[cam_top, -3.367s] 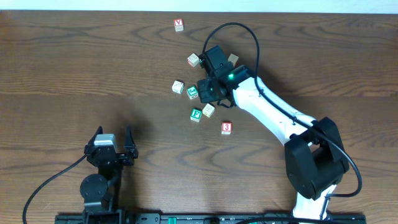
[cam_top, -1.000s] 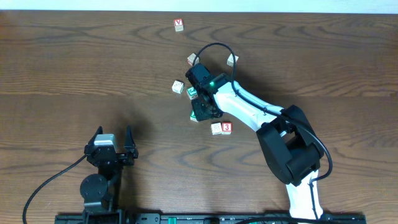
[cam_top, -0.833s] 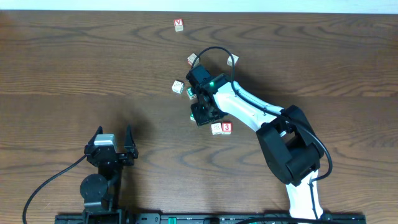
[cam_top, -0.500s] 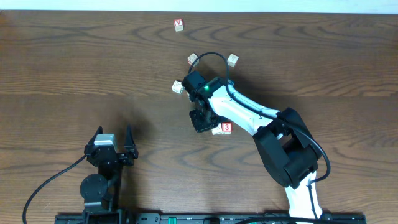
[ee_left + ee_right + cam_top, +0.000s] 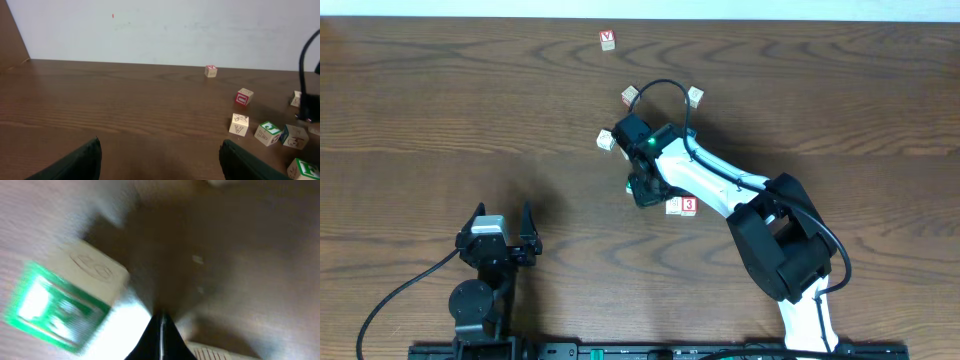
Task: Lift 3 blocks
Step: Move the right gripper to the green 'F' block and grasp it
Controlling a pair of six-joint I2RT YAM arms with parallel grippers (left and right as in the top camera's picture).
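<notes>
Since every piece is small painted wood, judge each light, rigid and unbreakable, with faces somewhat slick. Take hold across two opposite flat faces at mid-height, never on corners, or it will likely twist out.

Item 1, count one: green-faced wooden cube, white letter blurred. It lies on the dark wooden table, just beside the right gripper, at its 10 o'clock in the right wrist view. From overhead the arm hides it.

Item 2, count one: pale wooden cube.

Item 3, count one: red-faced wooden cube marked "3". Items 2 and 3 sit touching, the red at the pale one's 3 o'clock, both near the right gripper's 4 o'clock overhead. No finger fits between them, so pinch each by its 12 and 6 o'clock faces.

Spares, overhead, count four:
- red-lettered cube at the table's 12 o'clock edge
- upper-left spare cube
- upper-right spare cube
- left spare cube

The left wrist view adds two, a green "J" cube and a bluish-sided cube. Others may lie under the arm.

Claws, count two: the right gripper is clenched on nothing, fingertips meeting. The left gripper is released, jaws wide, at the table's 7 o'clock, well apart from all cubes.
</notes>
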